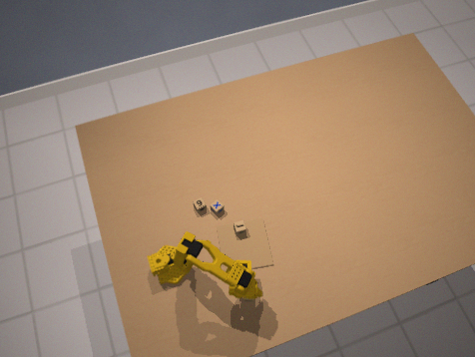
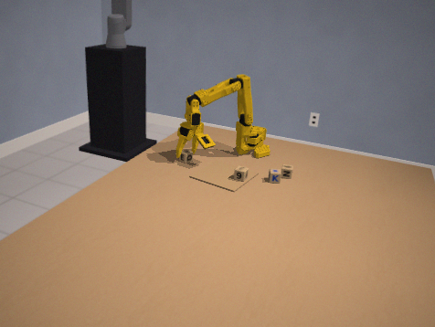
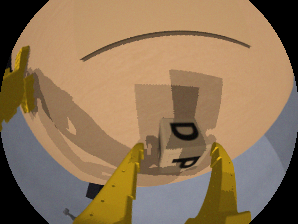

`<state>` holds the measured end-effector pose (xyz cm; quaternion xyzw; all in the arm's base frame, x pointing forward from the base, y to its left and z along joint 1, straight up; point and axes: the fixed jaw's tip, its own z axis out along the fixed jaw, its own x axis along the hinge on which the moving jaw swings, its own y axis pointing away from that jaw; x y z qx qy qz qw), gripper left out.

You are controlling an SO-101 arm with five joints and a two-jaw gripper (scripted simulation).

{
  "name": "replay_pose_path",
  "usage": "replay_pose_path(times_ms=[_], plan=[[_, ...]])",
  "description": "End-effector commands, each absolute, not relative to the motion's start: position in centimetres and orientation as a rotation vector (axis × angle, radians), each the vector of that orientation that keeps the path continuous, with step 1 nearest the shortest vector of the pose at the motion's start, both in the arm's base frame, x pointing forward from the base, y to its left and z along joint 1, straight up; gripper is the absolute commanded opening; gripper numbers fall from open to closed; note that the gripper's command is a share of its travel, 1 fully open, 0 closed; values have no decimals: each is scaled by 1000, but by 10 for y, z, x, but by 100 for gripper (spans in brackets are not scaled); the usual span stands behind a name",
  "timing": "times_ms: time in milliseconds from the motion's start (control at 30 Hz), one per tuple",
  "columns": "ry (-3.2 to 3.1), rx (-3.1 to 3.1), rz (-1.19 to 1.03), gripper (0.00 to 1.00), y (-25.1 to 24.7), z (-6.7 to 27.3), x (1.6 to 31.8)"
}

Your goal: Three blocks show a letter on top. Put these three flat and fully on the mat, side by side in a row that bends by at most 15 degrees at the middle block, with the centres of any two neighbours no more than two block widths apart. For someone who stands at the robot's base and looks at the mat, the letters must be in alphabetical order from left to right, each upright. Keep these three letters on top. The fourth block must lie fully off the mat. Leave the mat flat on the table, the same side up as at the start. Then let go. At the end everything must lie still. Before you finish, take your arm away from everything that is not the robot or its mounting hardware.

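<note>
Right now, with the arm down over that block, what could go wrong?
The jaws stand open around the block marked D and P, so closing off-centre might twist or tip it. Carrying it to the mat, they could knock the block already there.

And on the wooden counter (image 1: 309, 150) (image 2: 219, 247) (image 3: 115, 75) we count four small pale cube blocks with printed faces, one thin tan square mat (image 1: 249, 249) (image 2: 224, 180) (image 3: 160, 17), and one yellow jointed robot arm (image 1: 212, 261) (image 2: 221, 93); beyond it, one black pedestal (image 2: 116, 100) and one white wall socket (image 2: 313, 120)!
</note>
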<state>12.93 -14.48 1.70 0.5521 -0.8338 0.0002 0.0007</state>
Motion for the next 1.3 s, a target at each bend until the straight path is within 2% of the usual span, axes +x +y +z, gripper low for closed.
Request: replay_pose_path(times_ms=[0, 467, 967, 1267], plan=[[-2627, 1739, 102, 35, -152, 26, 135], [-2627, 1739, 102, 31, -153, 27, 137], [-2628, 1740, 102, 20, -155, 27, 143], [-2628, 1740, 102, 17, -156, 27, 145]])
